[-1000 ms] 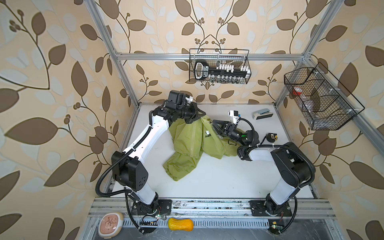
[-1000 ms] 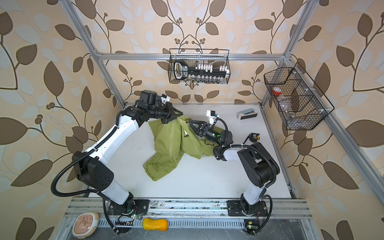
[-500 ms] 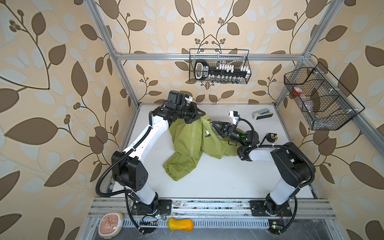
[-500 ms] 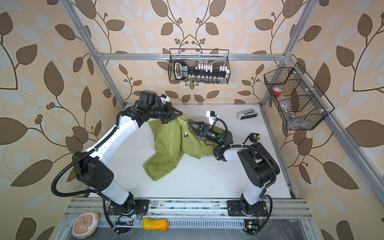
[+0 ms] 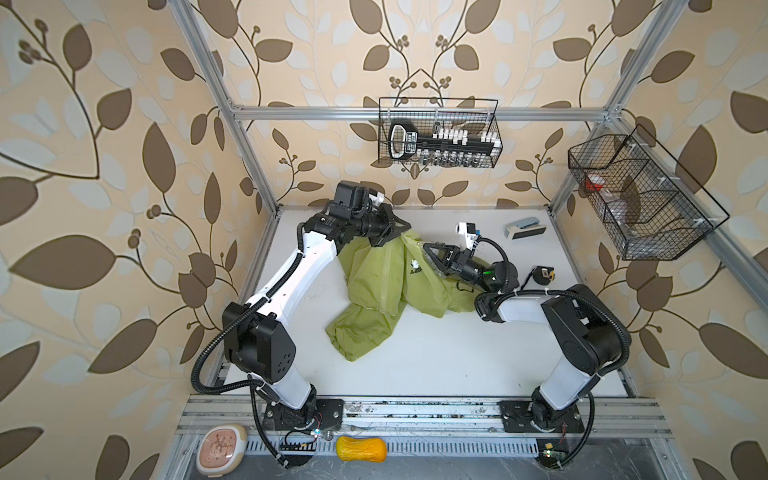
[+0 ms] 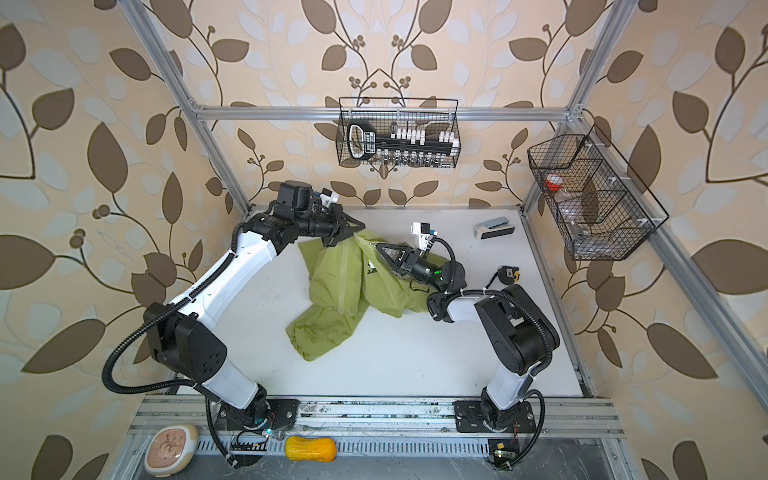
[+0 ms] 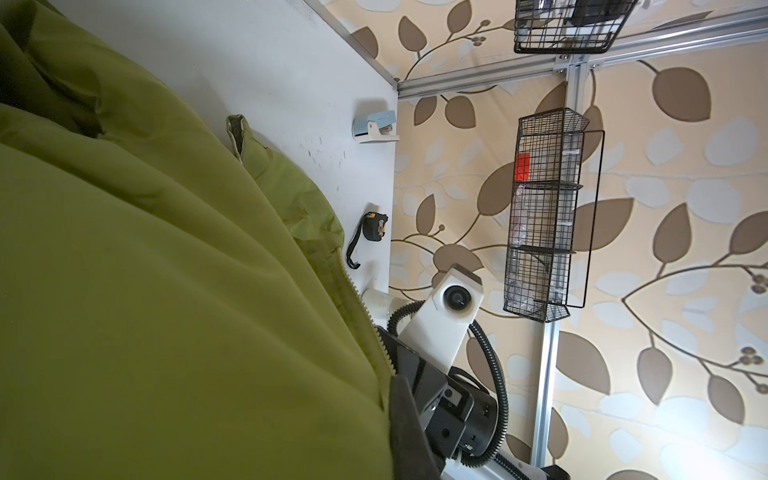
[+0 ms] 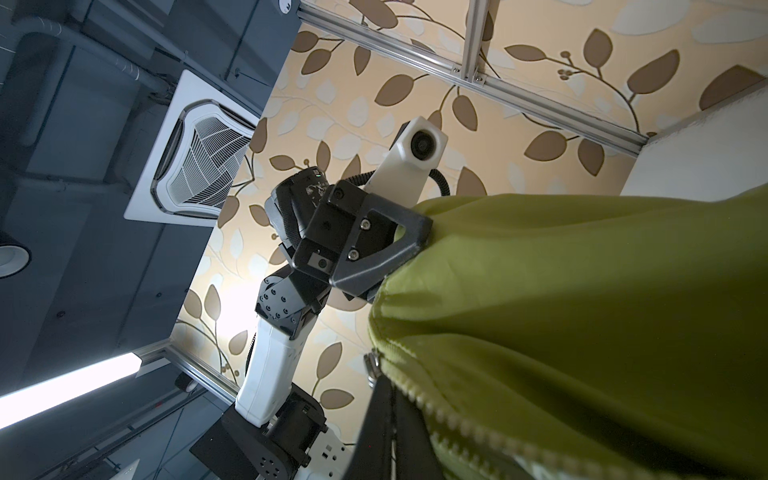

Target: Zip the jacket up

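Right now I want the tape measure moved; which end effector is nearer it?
Right. In a top view the right end effector sits left of the tape measure, on the jacket; the left end effector is farther left and back.

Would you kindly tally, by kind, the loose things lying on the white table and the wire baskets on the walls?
jacket: 1
stapler: 1
tape measure: 1
wire baskets: 2
Total: 5

Top cams overhead; wrist cams close on jacket, facing e/o.
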You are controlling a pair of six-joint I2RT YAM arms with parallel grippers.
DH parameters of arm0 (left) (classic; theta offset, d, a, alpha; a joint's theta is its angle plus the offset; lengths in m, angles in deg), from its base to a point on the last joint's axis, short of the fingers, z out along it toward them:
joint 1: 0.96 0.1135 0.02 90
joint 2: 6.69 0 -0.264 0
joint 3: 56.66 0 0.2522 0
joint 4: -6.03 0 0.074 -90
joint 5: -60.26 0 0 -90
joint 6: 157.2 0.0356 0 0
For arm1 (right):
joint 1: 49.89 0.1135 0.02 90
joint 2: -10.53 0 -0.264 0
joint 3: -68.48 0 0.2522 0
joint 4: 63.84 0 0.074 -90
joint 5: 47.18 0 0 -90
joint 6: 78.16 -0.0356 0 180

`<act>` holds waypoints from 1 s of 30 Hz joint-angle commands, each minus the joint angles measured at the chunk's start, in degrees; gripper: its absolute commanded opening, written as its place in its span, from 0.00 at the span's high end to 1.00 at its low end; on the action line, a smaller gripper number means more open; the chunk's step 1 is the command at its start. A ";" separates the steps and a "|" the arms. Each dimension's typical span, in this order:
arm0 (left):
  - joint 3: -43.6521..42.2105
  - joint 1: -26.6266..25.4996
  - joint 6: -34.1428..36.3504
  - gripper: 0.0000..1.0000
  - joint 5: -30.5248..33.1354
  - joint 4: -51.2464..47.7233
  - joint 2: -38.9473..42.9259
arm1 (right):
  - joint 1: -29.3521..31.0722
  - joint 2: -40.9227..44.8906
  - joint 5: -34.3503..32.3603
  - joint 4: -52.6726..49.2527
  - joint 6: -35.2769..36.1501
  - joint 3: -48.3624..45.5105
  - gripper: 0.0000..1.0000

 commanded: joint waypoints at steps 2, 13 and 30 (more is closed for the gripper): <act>-0.45 1.39 0.91 1.00 -0.86 2.94 4.90 | -0.77 1.72 0.83 2.89 -2.04 -0.93 1.00; -2.22 5.80 7.80 1.00 7.37 -4.24 9.15 | -1.48 13.98 -1.87 -32.23 17.88 -2.11 1.00; -7.48 11.25 13.45 1.00 12.10 -7.92 14.48 | -1.83 26.34 -14.87 -75.68 44.04 6.35 1.00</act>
